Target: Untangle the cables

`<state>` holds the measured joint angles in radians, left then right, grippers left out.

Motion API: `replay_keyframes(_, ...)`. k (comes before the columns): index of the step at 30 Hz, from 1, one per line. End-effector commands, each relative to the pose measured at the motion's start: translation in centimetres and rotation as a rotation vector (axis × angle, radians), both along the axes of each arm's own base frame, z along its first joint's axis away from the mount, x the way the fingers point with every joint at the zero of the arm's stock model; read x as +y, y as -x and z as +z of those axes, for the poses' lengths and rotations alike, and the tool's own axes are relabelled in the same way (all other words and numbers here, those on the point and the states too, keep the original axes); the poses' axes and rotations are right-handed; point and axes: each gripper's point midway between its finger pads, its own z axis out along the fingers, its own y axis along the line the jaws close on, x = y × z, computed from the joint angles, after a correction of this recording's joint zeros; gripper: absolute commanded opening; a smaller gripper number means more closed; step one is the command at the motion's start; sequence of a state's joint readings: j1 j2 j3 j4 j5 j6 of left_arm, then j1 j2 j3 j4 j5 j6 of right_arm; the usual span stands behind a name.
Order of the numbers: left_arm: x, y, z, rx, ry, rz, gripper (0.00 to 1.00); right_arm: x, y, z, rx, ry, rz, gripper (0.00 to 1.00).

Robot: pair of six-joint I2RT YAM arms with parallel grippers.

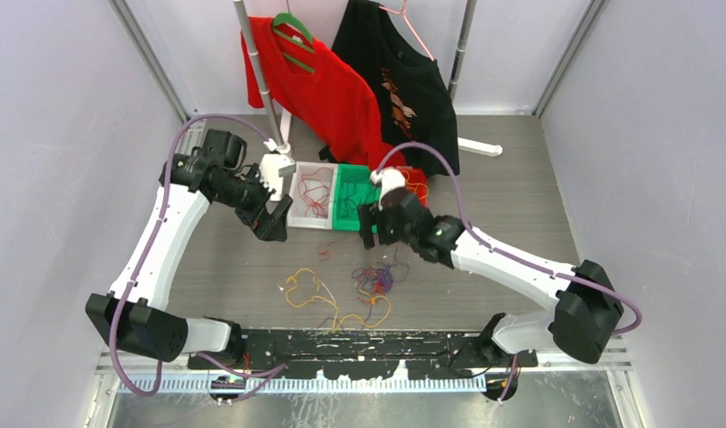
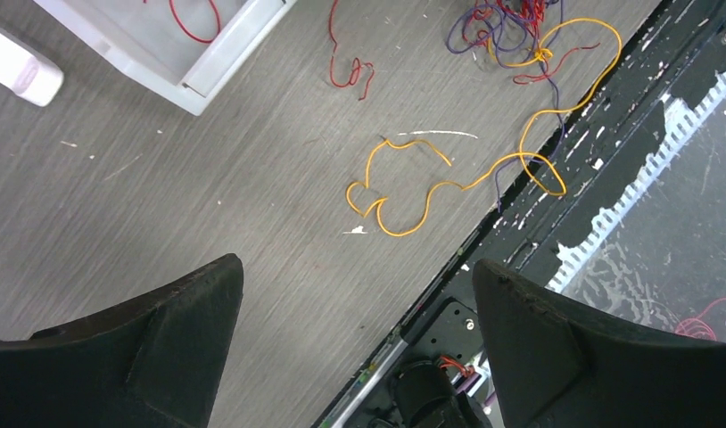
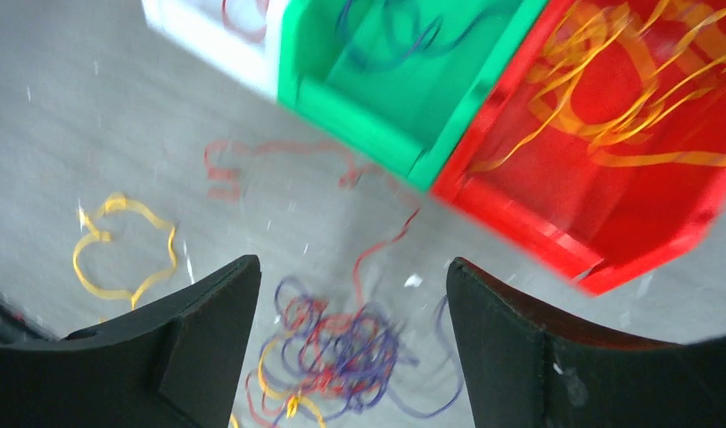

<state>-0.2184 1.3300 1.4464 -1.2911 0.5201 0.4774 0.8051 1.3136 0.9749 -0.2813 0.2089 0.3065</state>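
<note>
A tangle of red, yellow and purple-blue cables lies on the table near the front middle. A loose yellow cable curls to its left, and a red strand lies behind it. My right gripper hovers open above the tangle, with nothing between its fingers. My left gripper hangs open and empty at the white bin's front corner. Its own view looks down on the yellow cable, the red strand and the tangle.
A white bin, a green bin and a red bin stand in a row behind the tangle, with strands inside. A clothes rack with a red shirt and a black shirt stands at the back. A black rail runs along the front edge.
</note>
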Motion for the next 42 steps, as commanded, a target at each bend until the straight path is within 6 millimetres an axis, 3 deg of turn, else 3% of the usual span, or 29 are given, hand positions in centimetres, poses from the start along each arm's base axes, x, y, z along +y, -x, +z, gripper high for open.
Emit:
replay_keyframes(1,0.3,-1.1,2.0,-0.127,0.005,0.006,0.99,0.6,3.6,-3.1,0.092,-0.036,-0.016,0.80)
replay_keyframes(4,0.3,-1.1,2.6,-0.146,0.002,0.002,1.00,0.9,4.8,-5.6,0.136,-0.018,-0.009,0.76)
replay_keyframes(8,0.3,-1.2,2.7,-0.149,0.008,0.004,0.99,1.0,4.5,-7.8,0.139,0.023,-0.032,0.64)
replay_keyframes(14,-0.3,0.0,3.9,-0.173,0.056,-0.017,0.99,2.4,2.4,-8.3,0.044,0.032,0.003,0.50)
replay_keyframes(16,-0.4,0.1,4.2,-0.187,0.066,-0.024,0.99,3.0,2.1,-8.9,0.045,0.042,0.023,0.42)
replay_keyframes(19,-0.4,0.4,4.3,-0.206,0.073,-0.039,0.99,3.7,1.7,-8.9,0.039,0.050,0.040,0.18)
replay_keyframes(23,-0.3,0.5,4.1,-0.261,0.070,-0.057,1.00,4.8,2.2,-6.6,0.013,-0.016,0.108,0.01)
replay_keyframes(26,-0.3,-0.2,5.2,-0.385,0.071,-0.097,1.00,5.9,3.5,-4.0,0.010,-0.104,0.187,0.01)
replay_keyframes(33,-2.0,1.1,6.1,-0.560,0.152,-0.282,0.99,7.6,7.0,2.7,-0.020,-0.332,0.365,0.01)
replay_keyframes(42,-4.8,3.1,5.7,-0.507,0.270,-0.374,1.00,8.8,9.8,10.6,-0.074,-0.518,0.519,0.01)
